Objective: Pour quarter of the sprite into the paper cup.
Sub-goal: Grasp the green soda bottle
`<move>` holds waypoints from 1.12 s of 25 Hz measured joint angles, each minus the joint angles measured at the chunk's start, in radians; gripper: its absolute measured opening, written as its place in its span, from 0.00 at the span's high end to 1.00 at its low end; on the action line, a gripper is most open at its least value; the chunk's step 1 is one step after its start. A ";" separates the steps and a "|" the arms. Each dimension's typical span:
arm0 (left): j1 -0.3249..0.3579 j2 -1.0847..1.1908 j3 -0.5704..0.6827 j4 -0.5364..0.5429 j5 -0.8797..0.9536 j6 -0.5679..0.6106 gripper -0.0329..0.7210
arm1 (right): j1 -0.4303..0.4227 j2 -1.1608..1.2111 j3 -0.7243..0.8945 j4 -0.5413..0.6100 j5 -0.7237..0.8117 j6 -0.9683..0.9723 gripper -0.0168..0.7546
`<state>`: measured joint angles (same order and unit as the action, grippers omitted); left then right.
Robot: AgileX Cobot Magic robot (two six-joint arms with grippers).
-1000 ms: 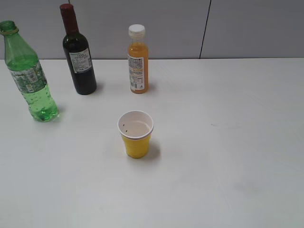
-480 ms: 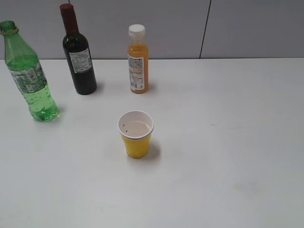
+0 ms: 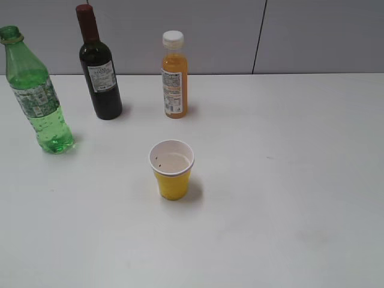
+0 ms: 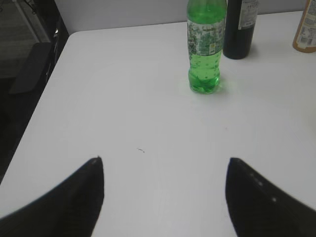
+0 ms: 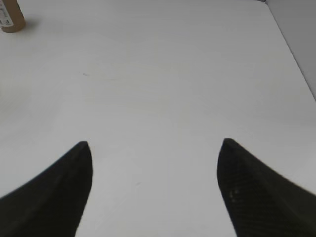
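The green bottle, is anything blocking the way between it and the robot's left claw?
No, nothing visible is. In the left wrist view the left gripper is open, and only bare white table lies between it and the green bottle. The dark bottle stands behind and to the side, out of the way.

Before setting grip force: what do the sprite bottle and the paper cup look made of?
The sprite bottle: likely thin glossy plastic, translucent green, moulded bumpy base, printed label band. The paper cup: apparently matte paper, yellow outside, white rolled rim, white inside with dark specks; probably crushable.
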<state>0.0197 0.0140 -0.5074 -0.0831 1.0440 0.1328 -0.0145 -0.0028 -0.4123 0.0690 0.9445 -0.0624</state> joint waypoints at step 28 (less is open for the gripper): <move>0.000 0.000 0.000 0.000 0.000 0.000 0.18 | 0.000 0.000 0.000 0.001 0.000 0.000 0.21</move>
<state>0.0197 0.0140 -0.5074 -0.0831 1.0440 0.1328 -0.0145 -0.0028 -0.4123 0.0699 0.9445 -0.0626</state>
